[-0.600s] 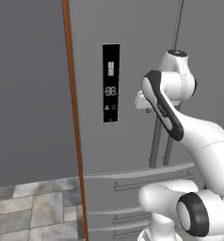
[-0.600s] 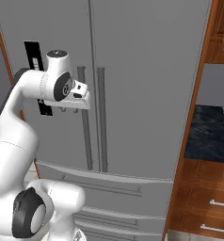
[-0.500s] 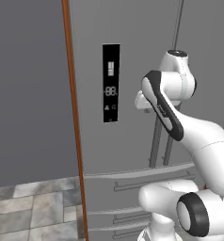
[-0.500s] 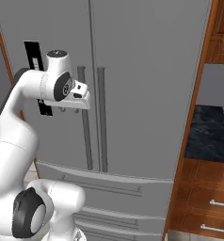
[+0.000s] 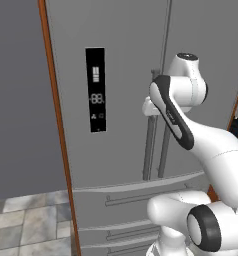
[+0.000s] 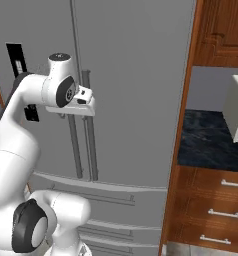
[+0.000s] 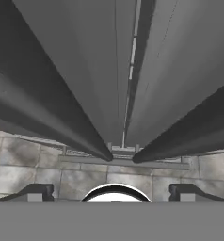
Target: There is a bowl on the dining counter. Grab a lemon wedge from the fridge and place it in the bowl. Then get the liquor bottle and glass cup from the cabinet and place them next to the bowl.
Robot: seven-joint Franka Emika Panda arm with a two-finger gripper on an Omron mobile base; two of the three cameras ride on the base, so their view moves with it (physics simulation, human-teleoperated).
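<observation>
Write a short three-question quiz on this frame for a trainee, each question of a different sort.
1. True or false: the fridge doors are shut.
2. Multiple choice: the gripper is (A) shut on a lemon wedge, (B) open at the door handles, (C) inside a drawer.
3. Fill in: the black display panel sits on the ____ door, seen from in front.

Key:
1. True; both doors are flush, with a thin seam between them.
2. B; the fingers stand wide apart with nothing between them, and the two handles run along the middle seam just ahead.
3. Left.
</observation>
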